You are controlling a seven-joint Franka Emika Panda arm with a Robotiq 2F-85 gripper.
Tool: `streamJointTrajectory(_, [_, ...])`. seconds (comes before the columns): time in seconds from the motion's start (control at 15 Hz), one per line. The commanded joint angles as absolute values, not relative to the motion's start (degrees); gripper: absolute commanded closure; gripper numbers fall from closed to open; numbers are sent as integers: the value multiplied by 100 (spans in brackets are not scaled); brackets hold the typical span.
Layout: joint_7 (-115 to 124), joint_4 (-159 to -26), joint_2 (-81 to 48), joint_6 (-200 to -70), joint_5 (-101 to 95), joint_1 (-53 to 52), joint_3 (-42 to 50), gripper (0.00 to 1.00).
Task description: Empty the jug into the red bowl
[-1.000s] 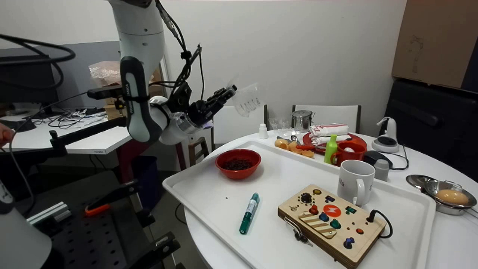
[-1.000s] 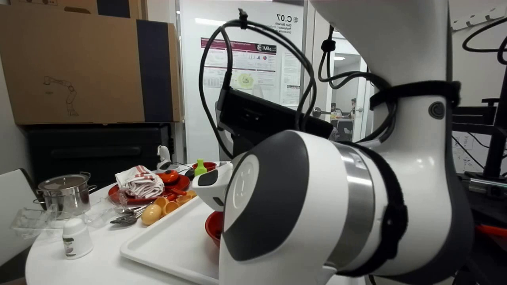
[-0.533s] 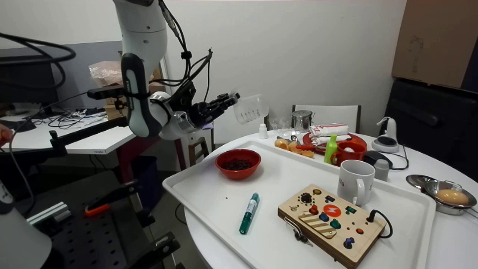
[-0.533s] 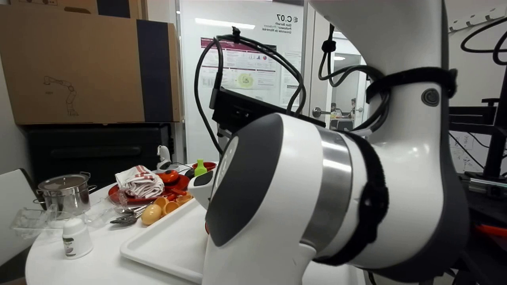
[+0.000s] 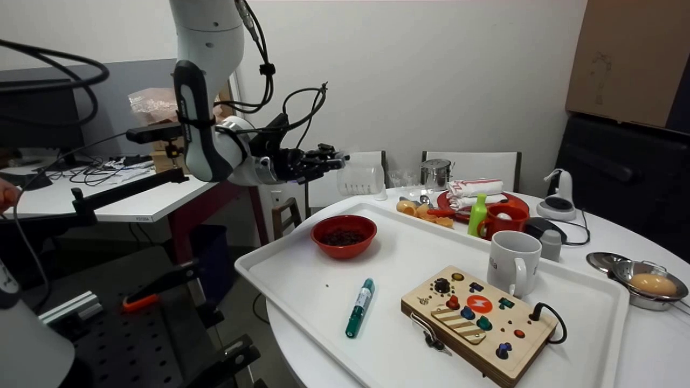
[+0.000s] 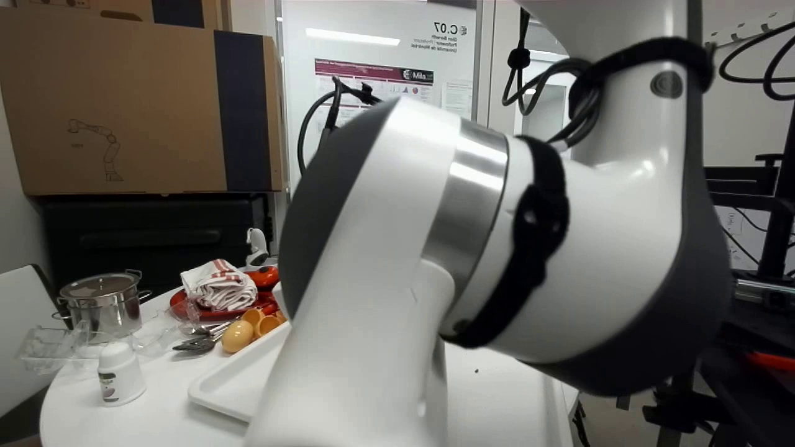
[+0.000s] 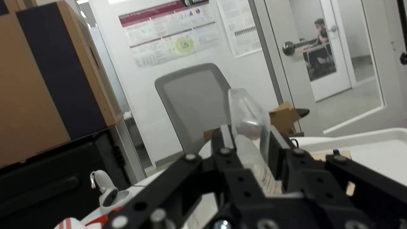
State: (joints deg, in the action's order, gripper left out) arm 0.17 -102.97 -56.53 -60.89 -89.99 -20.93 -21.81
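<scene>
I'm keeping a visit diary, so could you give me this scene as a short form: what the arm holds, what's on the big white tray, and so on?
Pincer: closed on the clear jug
Jug markings: printed lines
Jug tilt: hard to judge
Red bowl: on the tray, dark bits inside
Seen in jug: no dark bits, in an exterior view
Also on tray: green marker, white mug, knobbed wooden box
Stray: one dark speck on the tray

The gripper (image 5: 342, 160) holds a clear jug (image 5: 362, 180) aloft, near twelve o'clock from the red bowl (image 5: 346, 251) (dark bits (image 5: 343, 237) inside); a green marker (image 5: 360, 308) lies at six o'clock, a white mug (image 5: 504, 269) stands at three.
</scene>
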Motion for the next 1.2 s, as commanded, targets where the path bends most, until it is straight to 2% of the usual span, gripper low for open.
streamJointTrajectory(0.0, [-48, -10461, -5187, -6982, -8461, -1772, -2351, 93])
streamJointTrajectory(0.4, [2, -10455, -4747, -8141, -7696, -1565, -2218, 93])
streamJointTrajectory(1.13, [-59, -10430, -3981, -9505, -6556, -1050, -1697, 93])
